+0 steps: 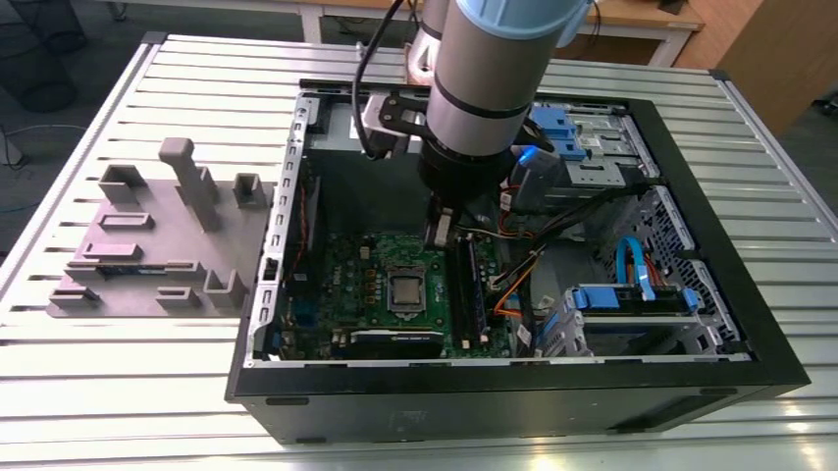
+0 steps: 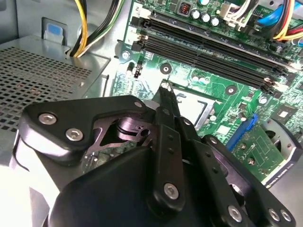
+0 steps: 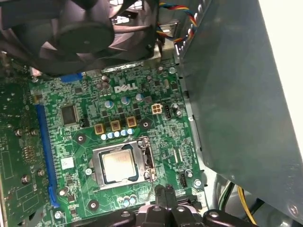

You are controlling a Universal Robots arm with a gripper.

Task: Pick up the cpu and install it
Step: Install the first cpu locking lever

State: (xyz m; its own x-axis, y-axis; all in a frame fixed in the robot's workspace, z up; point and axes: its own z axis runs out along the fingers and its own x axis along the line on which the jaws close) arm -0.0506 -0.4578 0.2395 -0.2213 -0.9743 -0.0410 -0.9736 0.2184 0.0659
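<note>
The cpu lies flat in its metal-framed socket on the green motherboard inside the open computer case. In the first wrist view its silver top faces up, ringed by the socket frame. My gripper hangs above the board, just beyond the socket's edge, toward the exterior view's right. Its slim black fingertips are shut together with nothing between them. In the second wrist view the gripper's tip points down near the socket corner and partly hides the cpu.
A mauve-grey plastic tray with upright blocks sits on the slatted table at the exterior view's left. Memory slots, a case fan, drive bays and loose cables crowd the case around the socket.
</note>
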